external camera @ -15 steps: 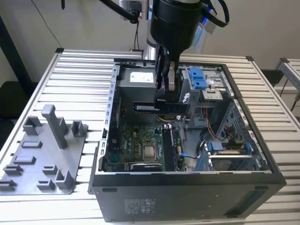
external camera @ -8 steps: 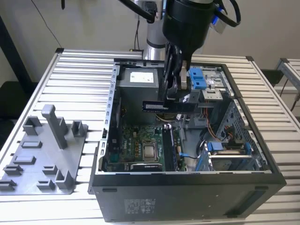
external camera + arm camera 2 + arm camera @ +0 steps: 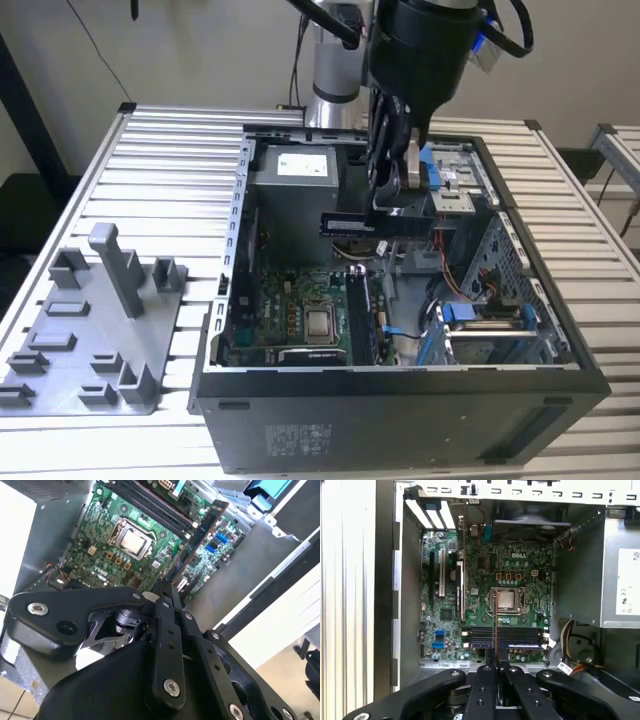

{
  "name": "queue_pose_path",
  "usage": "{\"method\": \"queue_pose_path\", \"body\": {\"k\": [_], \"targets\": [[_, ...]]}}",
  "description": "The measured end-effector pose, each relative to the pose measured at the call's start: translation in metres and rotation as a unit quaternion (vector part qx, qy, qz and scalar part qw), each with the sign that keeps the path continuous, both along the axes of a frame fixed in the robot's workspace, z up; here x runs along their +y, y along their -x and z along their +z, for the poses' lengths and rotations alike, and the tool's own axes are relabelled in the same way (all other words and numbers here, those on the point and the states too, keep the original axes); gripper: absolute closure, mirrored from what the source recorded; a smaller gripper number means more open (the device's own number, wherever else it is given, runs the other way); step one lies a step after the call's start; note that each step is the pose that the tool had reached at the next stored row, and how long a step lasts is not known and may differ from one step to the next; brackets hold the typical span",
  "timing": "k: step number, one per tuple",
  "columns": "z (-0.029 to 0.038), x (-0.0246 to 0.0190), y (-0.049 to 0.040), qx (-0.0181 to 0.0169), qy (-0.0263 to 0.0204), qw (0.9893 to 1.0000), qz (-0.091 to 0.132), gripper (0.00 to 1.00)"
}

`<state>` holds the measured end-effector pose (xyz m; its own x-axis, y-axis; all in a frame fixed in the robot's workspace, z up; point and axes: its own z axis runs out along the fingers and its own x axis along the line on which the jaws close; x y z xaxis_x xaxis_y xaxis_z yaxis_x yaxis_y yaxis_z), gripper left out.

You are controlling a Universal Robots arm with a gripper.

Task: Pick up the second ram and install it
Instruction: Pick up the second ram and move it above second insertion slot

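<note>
Gripper (image 3: pixel 395 205) clamped on the second ram (image 3: pixel 350 224), stick held level inside the open computer case (image 3: pixel 400 420), above the motherboard (image 3: pixel 270 320), grey tray (image 3: pixel 60 340) well apart at the exterior view's left.

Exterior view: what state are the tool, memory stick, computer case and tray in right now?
tool: shut on the memory stick.
memory stick: held level in the air over the open case, not yet in a slot.
computer case: lying on its side, open upward.
tray: lying flat, on the exterior view's left of the case.
</note>
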<state>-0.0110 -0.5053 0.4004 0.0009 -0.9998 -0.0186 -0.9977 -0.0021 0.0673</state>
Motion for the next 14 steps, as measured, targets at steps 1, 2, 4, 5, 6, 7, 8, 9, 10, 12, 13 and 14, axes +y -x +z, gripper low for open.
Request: {"method": "queue_pose_path", "body": {"k": [1, 2, 4, 5, 6, 7, 8, 9, 10, 12, 13, 14], "targets": [[0.0, 0.0001, -0.0009, 0.0, 0.0001, 1.0, -0.001, 0.88], [0.0, 0.0003, -0.0016, 0.0, 0.0001, 1.0, -0.003, 0.88], [-0.0003, 0.0007, -0.0029, 0.0, 0.0001, 1.0, -0.008, 0.88], [-0.0004, 0.0008, -0.0031, 0.0, 0.0001, 0.9999, -0.013, 0.88], [-0.0006, 0.0009, -0.0032, 0.0, 0.0001, 0.9999, -0.016, 0.88], [-0.0006, 0.0009, -0.0033, 0.0001, 0.0002, 0.9998, -0.019, 0.88], [-0.0006, 0.0009, -0.0033, 0.0, 0.0002, 0.9998, -0.019, 0.88], [-0.0007, 0.0009, -0.0034, 0.0, 0.0001, 0.9998, -0.019, 0.88], [-0.0007, 0.0009, -0.0034, 0.0, 0.0001, 0.9998, -0.019, 0.88], [-0.0007, 0.0009, -0.0034, 0.0, 0.0001, 0.9998, -0.019, 0.88], [-0.0007, 0.0009, -0.0034, 0.0, 0.0001, 0.9998, -0.019, 0.88], [-0.0007, 0.0009, -0.0034, 0.0, 0.0001, 0.9998, -0.019, 0.88]]}}
